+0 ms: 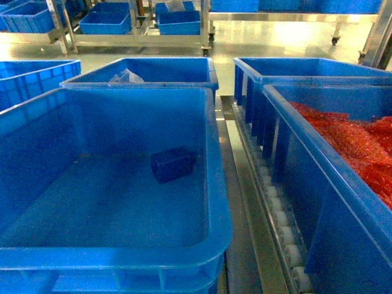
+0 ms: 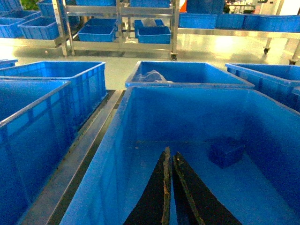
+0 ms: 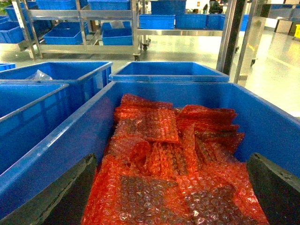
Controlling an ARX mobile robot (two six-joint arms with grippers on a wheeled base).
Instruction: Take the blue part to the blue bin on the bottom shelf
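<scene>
Left wrist view: left jaws point(image 2: 171, 161) pressed together; blue part point(image 2: 226, 152) ahead-right, apart.

No legible text, labels or signs.

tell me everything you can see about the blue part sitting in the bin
The blue part is a small dark navy rectangular block, matte, darker than the crate holding it. It lies flat on the floor of the blue bin, towards the far right of the floor, turned slightly askew to the walls. Nothing holds it: only the bin floor touches it, and it looks clear of the walls. From the left wrist view, the left hand hangs over the bin with fingers together, short of the block. Surface detail is too blurred to read.
</scene>
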